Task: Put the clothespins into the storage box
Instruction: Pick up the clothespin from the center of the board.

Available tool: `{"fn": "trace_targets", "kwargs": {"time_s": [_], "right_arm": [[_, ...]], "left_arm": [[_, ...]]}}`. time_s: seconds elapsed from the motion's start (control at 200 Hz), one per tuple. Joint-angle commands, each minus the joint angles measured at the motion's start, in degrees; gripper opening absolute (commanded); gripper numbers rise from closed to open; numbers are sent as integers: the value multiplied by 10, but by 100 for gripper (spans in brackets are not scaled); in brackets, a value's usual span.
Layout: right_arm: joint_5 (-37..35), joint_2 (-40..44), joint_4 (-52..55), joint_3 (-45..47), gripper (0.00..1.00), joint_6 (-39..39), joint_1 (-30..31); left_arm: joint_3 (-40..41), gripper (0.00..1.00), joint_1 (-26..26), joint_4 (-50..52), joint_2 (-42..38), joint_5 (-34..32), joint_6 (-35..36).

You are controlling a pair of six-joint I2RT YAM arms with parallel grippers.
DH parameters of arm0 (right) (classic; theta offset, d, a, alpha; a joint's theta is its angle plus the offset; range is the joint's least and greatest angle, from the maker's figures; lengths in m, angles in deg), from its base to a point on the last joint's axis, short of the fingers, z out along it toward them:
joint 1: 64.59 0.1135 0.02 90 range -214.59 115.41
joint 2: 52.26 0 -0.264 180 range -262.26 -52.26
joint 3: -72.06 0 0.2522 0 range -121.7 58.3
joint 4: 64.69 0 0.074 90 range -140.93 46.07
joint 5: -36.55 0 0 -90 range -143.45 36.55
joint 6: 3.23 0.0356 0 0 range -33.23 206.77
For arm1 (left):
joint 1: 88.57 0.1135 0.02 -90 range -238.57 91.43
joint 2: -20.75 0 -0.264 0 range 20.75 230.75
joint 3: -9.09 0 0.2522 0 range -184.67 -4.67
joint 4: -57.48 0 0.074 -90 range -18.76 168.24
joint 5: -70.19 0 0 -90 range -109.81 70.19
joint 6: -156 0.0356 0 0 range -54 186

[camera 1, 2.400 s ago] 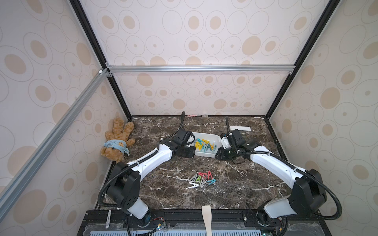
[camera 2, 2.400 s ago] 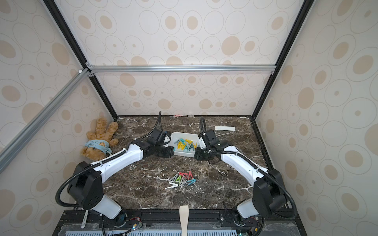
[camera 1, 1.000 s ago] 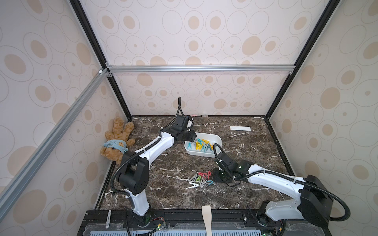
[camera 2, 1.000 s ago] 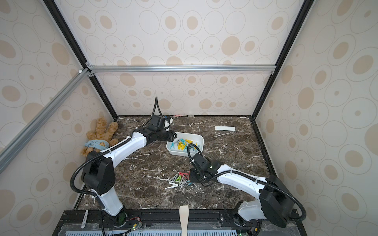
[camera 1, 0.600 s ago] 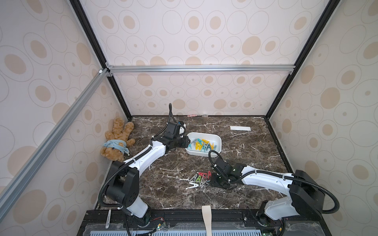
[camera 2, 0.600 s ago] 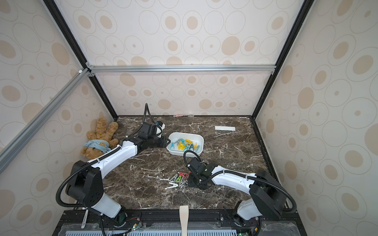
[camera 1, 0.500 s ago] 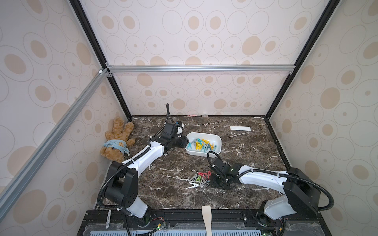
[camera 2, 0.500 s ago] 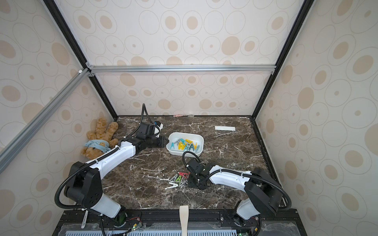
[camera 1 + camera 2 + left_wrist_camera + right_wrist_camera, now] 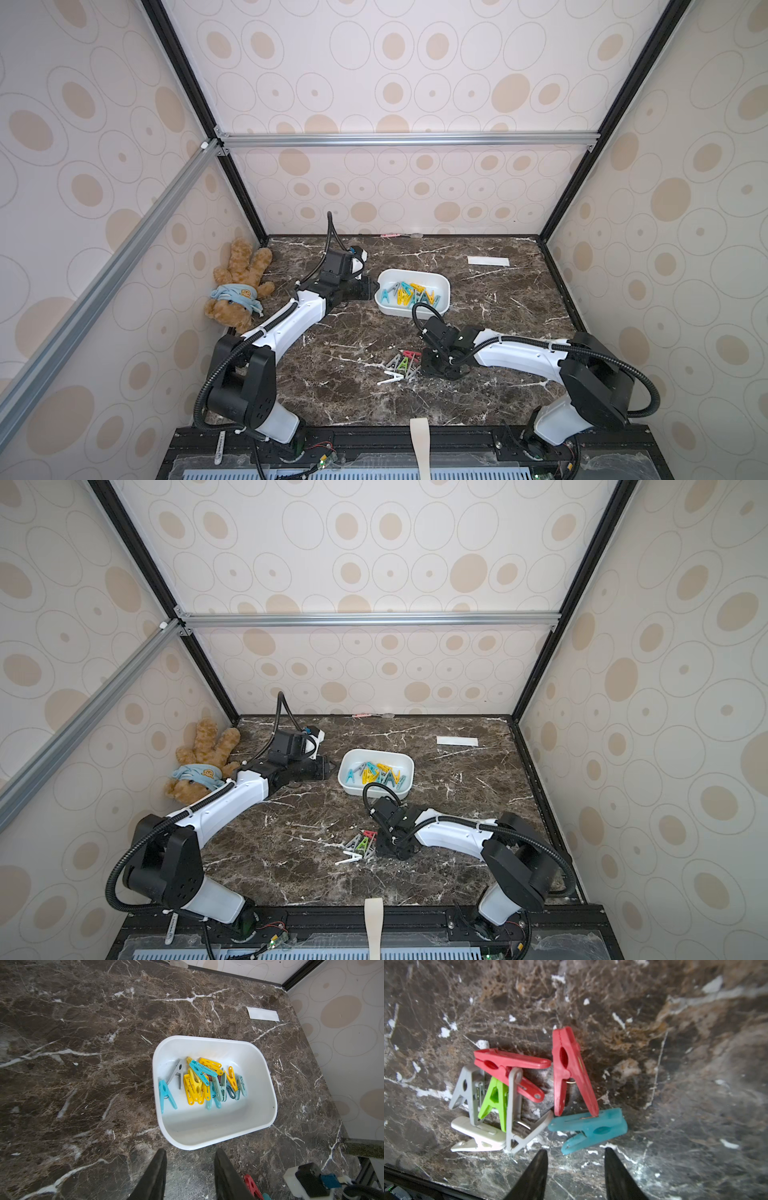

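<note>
The white storage box sits on the marble mid-table and holds several yellow, teal and grey clothespins. My left gripper is open and empty, just off the box's left end. Several loose clothespins lie nearer the front: red, grey, green, white and a teal one. My right gripper is open and empty, low over the table at the right of the pile. Its tips stop just short of the teal clothespin.
A teddy bear lies against the left wall. A flat white paper strip lies at the back right. A small pink item rests along the back wall. Patterned walls close in three sides.
My left gripper has drawn back leftward off the box. My right gripper has moved in closer to the loose pile and lower to the table. The box has not moved.
</note>
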Motion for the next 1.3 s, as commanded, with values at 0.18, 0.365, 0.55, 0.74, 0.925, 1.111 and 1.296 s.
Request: {"fn": "trace_targets", "kwargs": {"time_s": [0.18, 0.365, 0.55, 0.74, 0.925, 1.111, 1.296], "right_arm": [[-20, -29, 45, -28, 46, -21, -3], [-42, -33, 51, -27, 44, -29, -3], [-48, -49, 68, -30, 39, -49, -3], [-61, -47, 89, -34, 36, -73, -3], [-64, -52, 101, -37, 22, -96, -3], [-64, -48, 105, -36, 10, -122, -3], [-76, -31, 127, -43, 1, -160, -3]], "left_arm": [[6, 39, 9, -11, -24, 8, -2], [11, 39, 9, -12, -29, 8, -3], [11, 39, 9, -12, -34, 4, 1], [13, 39, 11, -12, -36, 1, 1], [11, 39, 11, -8, -35, 2, -1], [12, 39, 10, 4, -36, -2, -7], [13, 39, 10, 17, -41, -12, -27]]}}
